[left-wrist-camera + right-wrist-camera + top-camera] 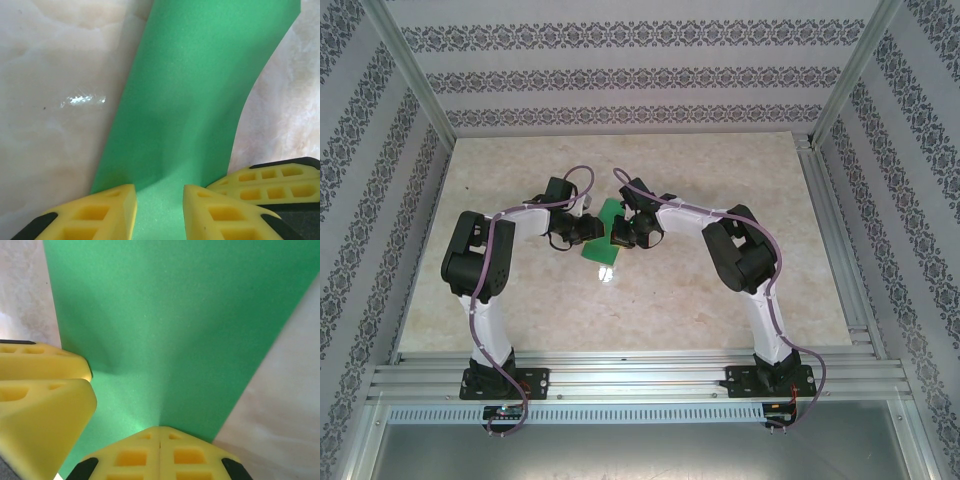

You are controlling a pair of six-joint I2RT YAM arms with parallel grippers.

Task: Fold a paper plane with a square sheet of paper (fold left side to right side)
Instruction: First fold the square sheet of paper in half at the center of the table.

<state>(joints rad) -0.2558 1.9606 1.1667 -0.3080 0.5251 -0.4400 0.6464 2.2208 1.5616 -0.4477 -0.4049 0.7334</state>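
Observation:
The square sheet of paper (601, 248) is bright green and lies at the table's middle, between my two grippers. In the left wrist view the sheet (195, 100) runs away from the fingers and its right edge curves. My left gripper (160, 197) has its yellow fingers apart over the sheet, with green showing in the gap. My right gripper (160, 432) is shut, its tips together and resting on the sheet (175, 315). In the top view the left gripper (592, 230) and right gripper (623, 237) nearly meet. The paper plane is not in view as such.
The marble-patterned table (720, 300) has bare surface around the sheet. Metal rails (640, 372) run along the near edge and the right side. Patterned walls enclose the back and both sides.

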